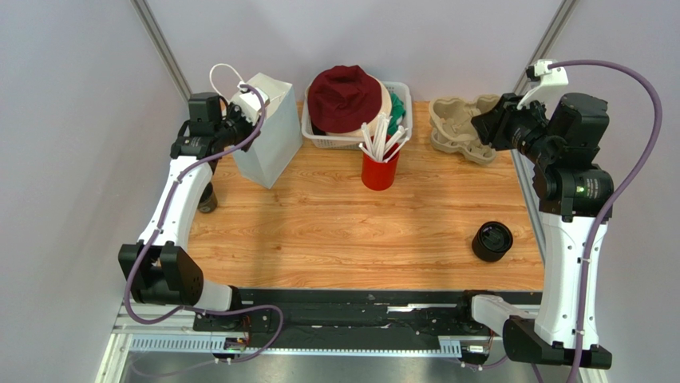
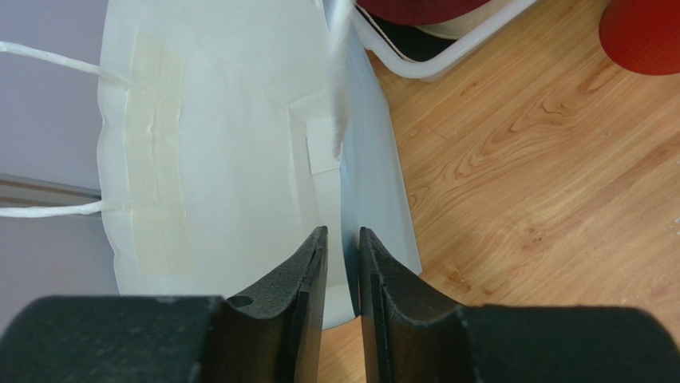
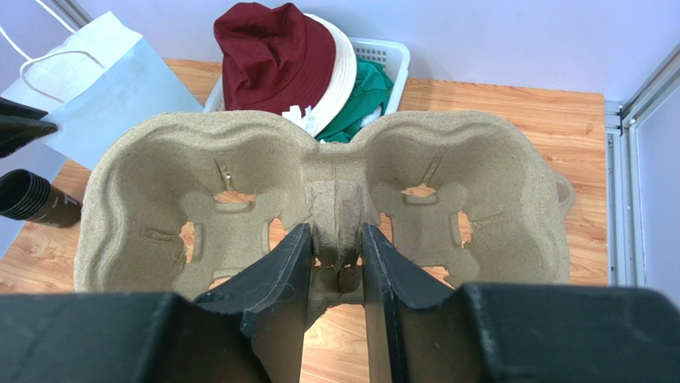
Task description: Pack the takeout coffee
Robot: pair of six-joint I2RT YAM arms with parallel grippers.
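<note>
Top external view: a white plastic basket [image 1: 405, 94] at the far edge holds a maroon bucket hat [image 1: 345, 96] piled on a cream hat [image 1: 386, 102]. The right wrist view also shows green cloth [image 3: 363, 89] in it. Just in front, a red plastic cup [image 1: 379, 174] stands full of white straws [image 1: 380, 137]. The white paper bag [image 1: 267, 148] stands upright at far left, and the left wrist view shows only its bare white inside. The moulded brown pulp cup carrier [image 1: 456, 128] sits at far right with its cup wells unfilled. The takeout coffee [image 1: 492, 242], a small dark cup under a black round lid, stands upright on the wooden table [image 1: 335, 231] near the right front, well apart from both. A dark cup [image 3: 36, 203] stands upright beside the bag. The left arm stretches along the left edge. The left gripper [image 2: 343, 233] straddles the bag's side wall at a narrow gap, and I cannot tell if it is pinched. The right arm rises tall with its wrist turned left. The right gripper [image 3: 334, 231] clasps the carrier's central ridge.
</note>
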